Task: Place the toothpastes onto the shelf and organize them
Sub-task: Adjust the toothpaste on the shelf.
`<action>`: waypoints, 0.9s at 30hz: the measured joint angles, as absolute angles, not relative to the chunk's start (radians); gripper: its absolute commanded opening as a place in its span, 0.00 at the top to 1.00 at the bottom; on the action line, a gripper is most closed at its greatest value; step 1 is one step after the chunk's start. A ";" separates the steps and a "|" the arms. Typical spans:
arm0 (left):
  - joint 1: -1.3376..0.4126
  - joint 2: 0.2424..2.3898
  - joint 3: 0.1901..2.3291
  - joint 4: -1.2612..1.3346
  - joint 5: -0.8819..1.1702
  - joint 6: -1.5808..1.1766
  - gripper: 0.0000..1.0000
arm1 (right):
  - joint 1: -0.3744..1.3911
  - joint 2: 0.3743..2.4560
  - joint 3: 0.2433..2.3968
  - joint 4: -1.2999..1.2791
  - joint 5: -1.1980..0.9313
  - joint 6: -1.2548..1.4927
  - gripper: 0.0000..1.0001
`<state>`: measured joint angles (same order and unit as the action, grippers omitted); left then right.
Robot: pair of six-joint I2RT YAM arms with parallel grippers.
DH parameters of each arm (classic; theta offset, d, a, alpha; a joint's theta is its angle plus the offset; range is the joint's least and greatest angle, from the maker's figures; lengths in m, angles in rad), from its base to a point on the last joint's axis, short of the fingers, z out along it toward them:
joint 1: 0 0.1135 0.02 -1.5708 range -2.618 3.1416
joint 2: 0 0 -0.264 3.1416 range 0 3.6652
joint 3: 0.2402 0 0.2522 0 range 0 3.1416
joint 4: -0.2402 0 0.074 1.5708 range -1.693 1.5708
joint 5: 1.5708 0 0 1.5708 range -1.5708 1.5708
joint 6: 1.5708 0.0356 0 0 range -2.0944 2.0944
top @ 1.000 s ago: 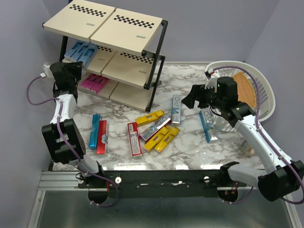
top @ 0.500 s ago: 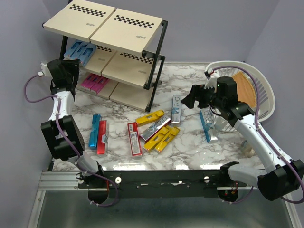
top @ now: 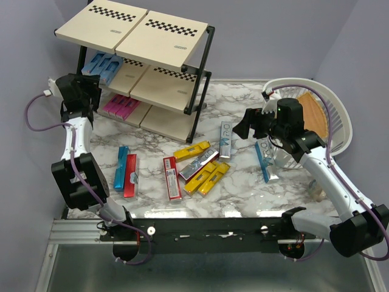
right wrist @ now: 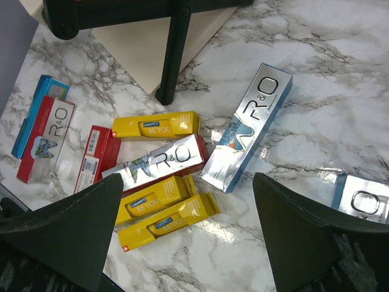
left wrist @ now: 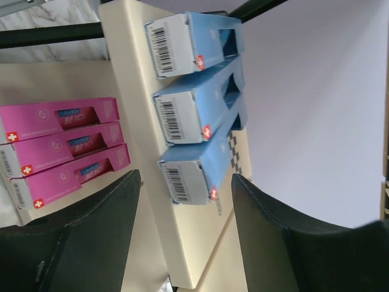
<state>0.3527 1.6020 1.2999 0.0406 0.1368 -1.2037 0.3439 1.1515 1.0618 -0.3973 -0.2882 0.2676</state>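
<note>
Seen from above, the shelf [top: 152, 30] stands upper left with the left end effector [top: 90, 92] at its left end. Only the left wrist view shows its jaws partly apart and empty, facing three light blue toothpastes [left wrist: 194, 109] on the middle board and three pink toothpastes [left wrist: 61, 146] on the board below. The right wrist view shows the right end effector [right wrist: 188, 177] spread wide, holding nothing, above yellow toothpastes [right wrist: 157, 126] and silver toothpastes [right wrist: 249, 125] loose on the table [top: 243, 182].
</note>
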 measured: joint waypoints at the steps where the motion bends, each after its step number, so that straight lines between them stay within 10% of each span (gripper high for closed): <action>1: 0.353 1.598 1.303 0.041 0.143 -1.203 0.32 | 0.344 1.151 1.062 -0.397 -0.288 0.268 0.04; 27: 0.353 1.678 1.423 0.052 0.223 -1.243 0.36 | 0.344 1.152 1.062 -0.397 -0.286 0.268 0.04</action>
